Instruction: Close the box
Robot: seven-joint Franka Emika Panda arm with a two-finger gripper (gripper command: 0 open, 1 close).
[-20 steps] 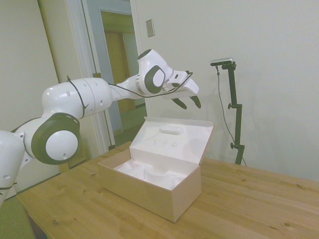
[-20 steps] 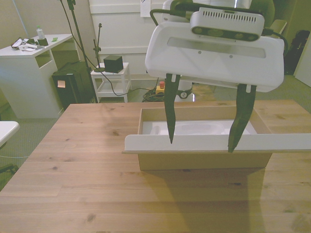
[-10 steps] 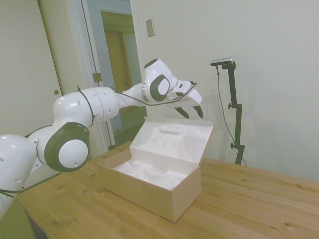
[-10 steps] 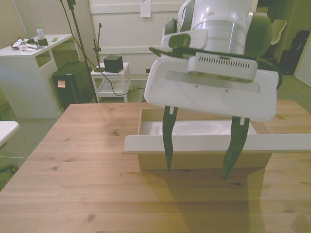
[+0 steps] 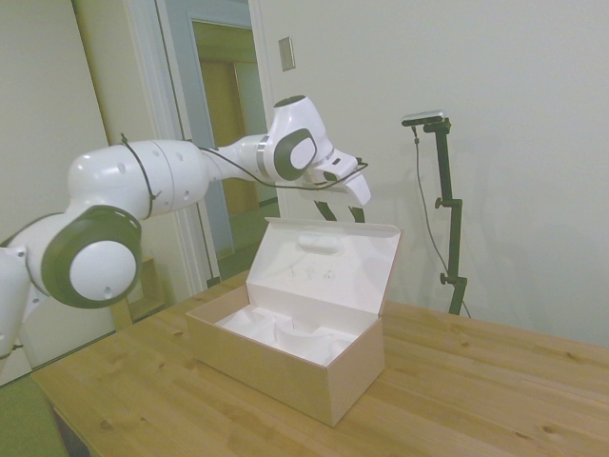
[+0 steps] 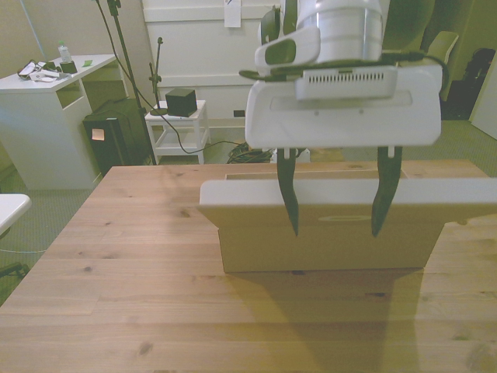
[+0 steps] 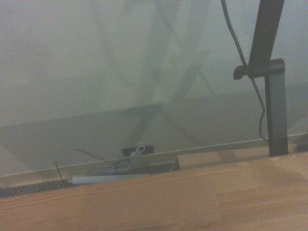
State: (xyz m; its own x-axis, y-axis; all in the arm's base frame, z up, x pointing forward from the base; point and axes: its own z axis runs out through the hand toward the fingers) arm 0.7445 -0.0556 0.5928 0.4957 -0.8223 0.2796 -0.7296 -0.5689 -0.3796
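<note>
Cardboard, pale pinkish-beige and shaped like a large shoebox, makes up the box (image 5: 285, 357) that is sitting on the wooden table (image 5: 495, 400) directly below the claw. Its long axis is running across the front view, from that view's left to its right, so one long wall is facing the front camera. The white moulded insert (image 5: 281, 333) is lying exposed in the base, and the opening is facing upward.

The hinged flap lid (image 5: 328, 265) is standing nearly upright along the long edge farther from the arm (its white inner face, with an oval bump near the top, is turned back toward the arm). In the front view the lid (image 6: 342, 203) is hiding the inside of the box.

The white two-finger claw (image 6: 336, 231) is hanging over the lid's top edge with its dark fingers (image 6: 290, 203) spread wide apart and gripping nothing. In the side view the fingertips are dipping just behind the lid's top edge; whether they are touching it is unclear.

The wrist view is showing a blurred strip of table, a pale wall, a dark stand with its cable and a small white object below the table edge.
</note>
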